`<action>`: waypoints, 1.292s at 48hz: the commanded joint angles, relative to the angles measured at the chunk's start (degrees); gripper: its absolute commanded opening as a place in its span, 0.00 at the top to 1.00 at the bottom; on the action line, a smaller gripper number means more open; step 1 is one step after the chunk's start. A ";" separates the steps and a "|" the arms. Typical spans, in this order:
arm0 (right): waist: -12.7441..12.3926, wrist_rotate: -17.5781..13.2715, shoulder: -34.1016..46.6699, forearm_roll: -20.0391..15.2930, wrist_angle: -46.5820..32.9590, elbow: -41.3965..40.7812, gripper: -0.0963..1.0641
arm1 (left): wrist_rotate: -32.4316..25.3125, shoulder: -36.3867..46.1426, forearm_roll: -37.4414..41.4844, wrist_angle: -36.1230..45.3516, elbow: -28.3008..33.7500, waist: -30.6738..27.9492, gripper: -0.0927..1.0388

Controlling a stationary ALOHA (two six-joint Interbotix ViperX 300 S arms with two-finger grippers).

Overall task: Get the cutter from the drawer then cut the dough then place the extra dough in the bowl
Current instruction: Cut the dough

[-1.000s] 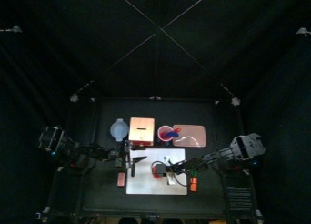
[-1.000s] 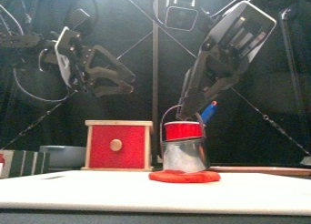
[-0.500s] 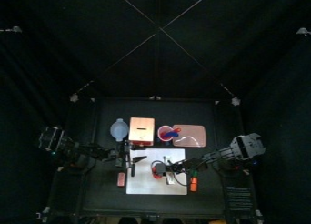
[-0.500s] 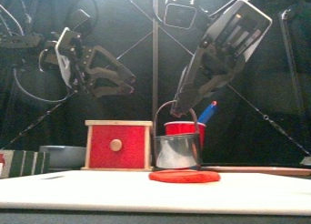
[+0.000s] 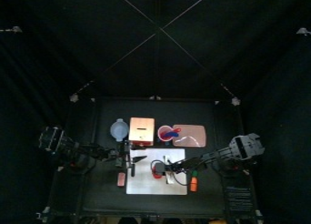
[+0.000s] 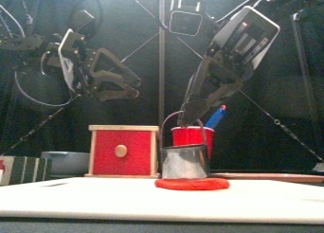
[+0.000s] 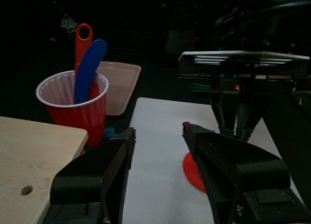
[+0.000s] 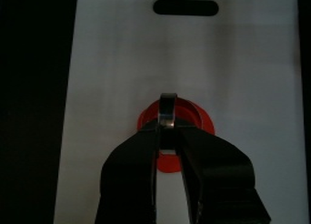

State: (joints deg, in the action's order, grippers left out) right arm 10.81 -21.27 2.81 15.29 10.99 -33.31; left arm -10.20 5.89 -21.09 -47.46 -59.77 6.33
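A flat red dough disc (image 6: 192,184) lies on the white cutting board (image 6: 76,199). The round metal cutter (image 6: 185,162) stands upright on the dough. My right gripper (image 6: 188,113) is directly above it, shut on the cutter's wire handle (image 8: 165,104). The right wrist view shows the dough (image 8: 199,119) just beneath those jaws. My left gripper (image 6: 123,86) hangs open and empty, high over the board's left side. The top view shows the board (image 5: 144,179) with the dough (image 5: 158,169) near its middle.
The pale wooden box with its red drawer front (image 6: 121,151) stands behind the board on the left, with the blue-grey bowl (image 5: 116,129) beside it. A red cup (image 7: 67,100) holding a blue and a red knife sits by the pink tray (image 5: 194,134) at the back right.
The cutter stayed upright on the dough, barely moving. My left gripper stayed in place.
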 commanded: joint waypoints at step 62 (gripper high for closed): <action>-0.88 -0.35 -3.08 -0.62 -2.99 -0.97 0.21 | -0.53 0.18 0.35 -0.26 1.85 -0.18 0.18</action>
State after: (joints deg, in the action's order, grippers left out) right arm 10.11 -21.53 2.46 14.59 9.67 -35.95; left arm -10.37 5.89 -21.09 -47.37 -59.68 5.98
